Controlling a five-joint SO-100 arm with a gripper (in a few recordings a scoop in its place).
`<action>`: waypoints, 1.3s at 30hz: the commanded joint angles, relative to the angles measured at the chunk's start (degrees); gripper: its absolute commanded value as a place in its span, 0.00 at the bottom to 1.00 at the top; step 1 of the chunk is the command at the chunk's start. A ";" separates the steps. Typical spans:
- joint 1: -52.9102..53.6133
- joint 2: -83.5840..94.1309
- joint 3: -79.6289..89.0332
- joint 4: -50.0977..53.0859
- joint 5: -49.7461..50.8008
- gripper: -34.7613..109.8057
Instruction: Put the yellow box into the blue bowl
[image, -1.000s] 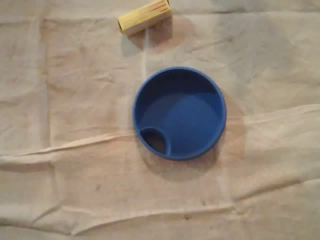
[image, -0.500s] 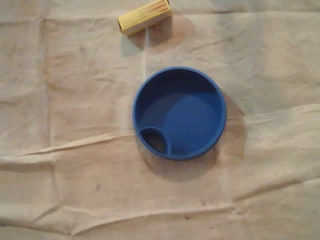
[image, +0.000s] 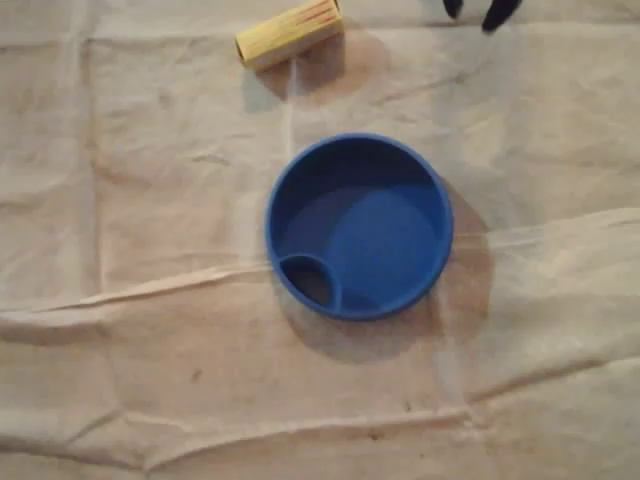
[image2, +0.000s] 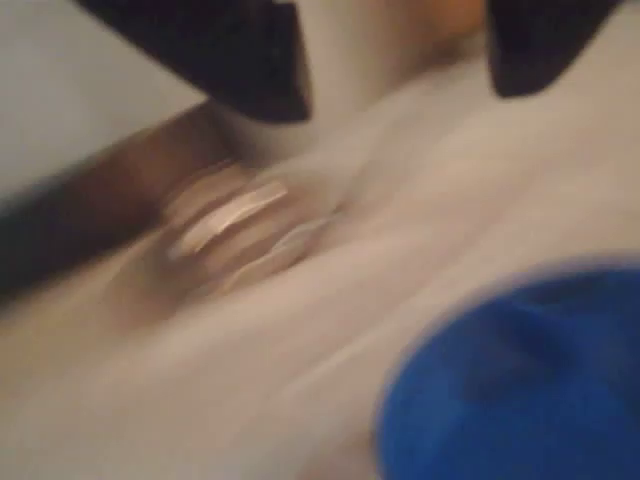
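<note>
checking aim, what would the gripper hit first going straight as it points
Wrist view: probably the wrinkled beige cloth framed by the open black gripper; yellow box left, round blue bowl lower right. Blur hides depth.

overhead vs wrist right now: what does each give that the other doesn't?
Overhead: the whole bowl, empty, with a small pocket at its lower left. The box lies above it, apart. The gripper tips sit at the top edge, right of the box.
Wrist: a blurred close-up past the fingers, apart with nothing between. There is a dark band beyond the cloth at left.
Both: bowl, cloth, open gripper. The pale smear in the wrist view is likely the box.
</note>
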 joint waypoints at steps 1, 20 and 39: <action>2.37 0.44 -4.66 0.88 -24.35 0.30; 26.98 -14.77 -12.66 0.70 -129.64 0.30; 41.31 -34.10 -16.35 -6.59 -162.60 0.31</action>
